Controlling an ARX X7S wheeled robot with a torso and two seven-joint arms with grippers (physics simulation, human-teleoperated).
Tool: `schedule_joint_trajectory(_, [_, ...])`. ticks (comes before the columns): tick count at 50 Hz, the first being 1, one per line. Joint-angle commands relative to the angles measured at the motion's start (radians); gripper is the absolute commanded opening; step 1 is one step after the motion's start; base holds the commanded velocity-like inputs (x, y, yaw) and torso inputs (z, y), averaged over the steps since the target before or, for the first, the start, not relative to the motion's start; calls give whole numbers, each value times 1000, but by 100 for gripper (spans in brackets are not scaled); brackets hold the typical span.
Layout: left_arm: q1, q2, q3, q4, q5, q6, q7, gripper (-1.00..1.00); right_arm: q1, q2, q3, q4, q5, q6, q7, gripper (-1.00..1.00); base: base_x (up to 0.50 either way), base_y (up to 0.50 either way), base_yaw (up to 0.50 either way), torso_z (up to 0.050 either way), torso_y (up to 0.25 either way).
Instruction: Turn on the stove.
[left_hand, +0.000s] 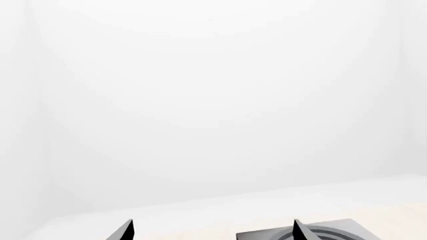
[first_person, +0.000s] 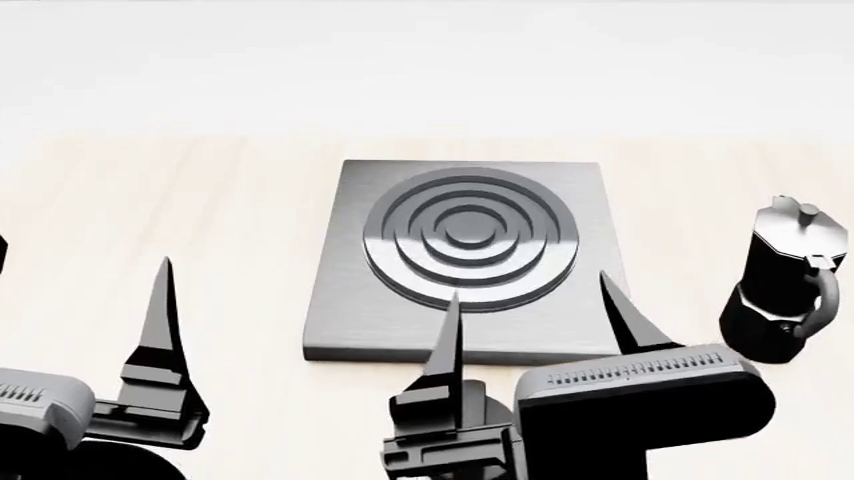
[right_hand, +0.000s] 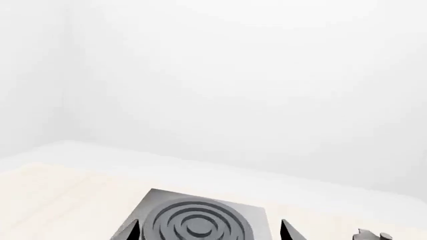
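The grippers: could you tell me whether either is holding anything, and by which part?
Nothing is held: the left gripper and right gripper are both open, near the stove.

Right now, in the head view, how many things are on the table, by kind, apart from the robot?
Stove: 1, the grey slab with a ring burner, stove
Moka pot: 1, the black moka pot to the right of the slab
Total: 2
The stove's knob shows only partly in the head view.
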Motion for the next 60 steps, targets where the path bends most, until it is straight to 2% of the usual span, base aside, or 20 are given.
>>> schedule_joint_trajectory(1, [-3,-3,2,2,-9,-5,-6,100,-8,-5,12,59,34,15,-14,100,0,0,0,0,0])
schedule_joint_trajectory(46, [-8,-21,4,-6,-33,2,-28,100,13,-36,-5,288,95,4,-33,100,0,0,0,0,0])
schedule_joint_trajectory(60, [-8,-28,7,-5,-38,2,-37,100,27,-57,8,327,123,63,-9,100,0,0,0,0,0])
